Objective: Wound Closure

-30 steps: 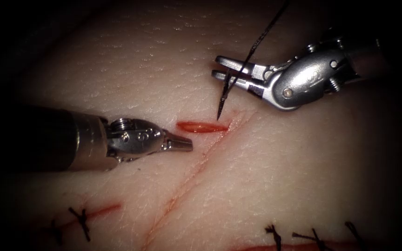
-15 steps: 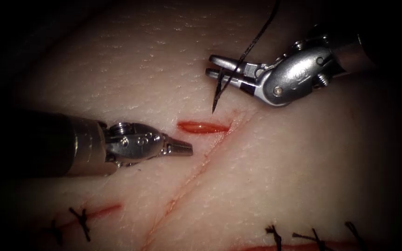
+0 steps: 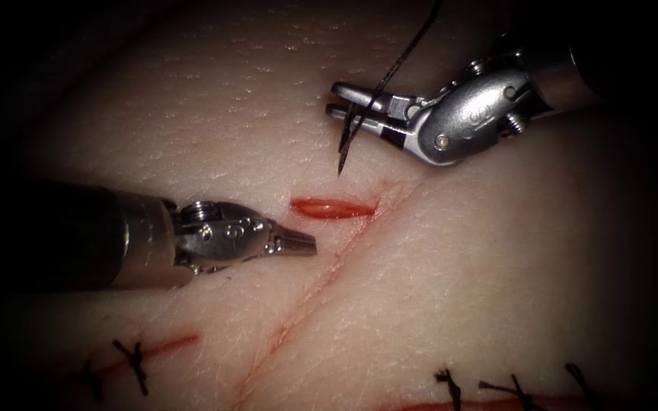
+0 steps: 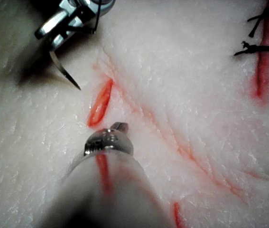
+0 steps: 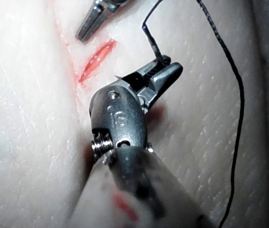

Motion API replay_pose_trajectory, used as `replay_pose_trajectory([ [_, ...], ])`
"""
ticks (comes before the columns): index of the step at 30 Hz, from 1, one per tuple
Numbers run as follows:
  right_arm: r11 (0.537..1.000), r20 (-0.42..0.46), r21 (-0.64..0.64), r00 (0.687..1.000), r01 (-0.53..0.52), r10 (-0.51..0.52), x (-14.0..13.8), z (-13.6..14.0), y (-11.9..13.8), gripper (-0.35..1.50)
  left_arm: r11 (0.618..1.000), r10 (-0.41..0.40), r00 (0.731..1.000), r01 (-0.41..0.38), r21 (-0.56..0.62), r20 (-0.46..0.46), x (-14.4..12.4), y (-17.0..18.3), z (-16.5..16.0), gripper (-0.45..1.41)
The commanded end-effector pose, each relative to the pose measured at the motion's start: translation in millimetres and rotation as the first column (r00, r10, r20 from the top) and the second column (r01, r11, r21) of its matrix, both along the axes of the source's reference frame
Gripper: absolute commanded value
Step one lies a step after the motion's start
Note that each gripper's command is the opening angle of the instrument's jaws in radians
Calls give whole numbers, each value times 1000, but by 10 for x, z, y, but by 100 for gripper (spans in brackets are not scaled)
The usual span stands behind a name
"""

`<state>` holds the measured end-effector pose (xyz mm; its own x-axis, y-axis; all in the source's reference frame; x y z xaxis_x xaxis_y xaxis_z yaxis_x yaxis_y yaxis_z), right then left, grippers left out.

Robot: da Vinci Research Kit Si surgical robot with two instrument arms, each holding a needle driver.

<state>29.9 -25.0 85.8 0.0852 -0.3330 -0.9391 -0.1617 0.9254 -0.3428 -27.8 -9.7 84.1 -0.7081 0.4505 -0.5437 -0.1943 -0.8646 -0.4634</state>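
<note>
Right pincer [image 3: 342, 100]: clamped on the needle [image 3: 344, 141], gripping it well back along its curve, toward the thread end; the sharp tip hangs down toward the tissue [image 3: 481, 251].
What just changed: over the last second the right tool has drifted up and to the left, carrying the needle with it; the tip that sat just above the right end of the cut [image 3: 333, 208] now hangs higher, clear of it.
Needle: free in the air, not in the tissue, above the cut and a touch to its right side. From the left wrist view the tip [image 4: 75, 85] points at bare tissue beside the cut.
Thread [image 3: 409, 53]: runs up and away from the right tool's jaws, dark and slack-looking; the right wrist view shows it trailing in a long loop [image 5: 238, 118].
Left pincer [image 3: 298, 240]: closed, holding nothing, parked just left of the cut, low over the tissue; it has barely moved.
Red fluid: a small pool sits in the open cut; a faint red line runs down from it.
Meaning for the task: no bite taken here yet; to my eye the needle is being re-aimed, not driven.
Other stitches [image 3: 135, 361]: knotted ones lie along the near edge.
</note>
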Motion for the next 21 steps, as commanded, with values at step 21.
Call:
replay_pose_trajectory([
  [21, 993, 18, -115, 999, 29, -27, 10, 46, -52, -35, 1000, 5, 1000, -5, 5, 3, -4, -5, 1, -11],
])
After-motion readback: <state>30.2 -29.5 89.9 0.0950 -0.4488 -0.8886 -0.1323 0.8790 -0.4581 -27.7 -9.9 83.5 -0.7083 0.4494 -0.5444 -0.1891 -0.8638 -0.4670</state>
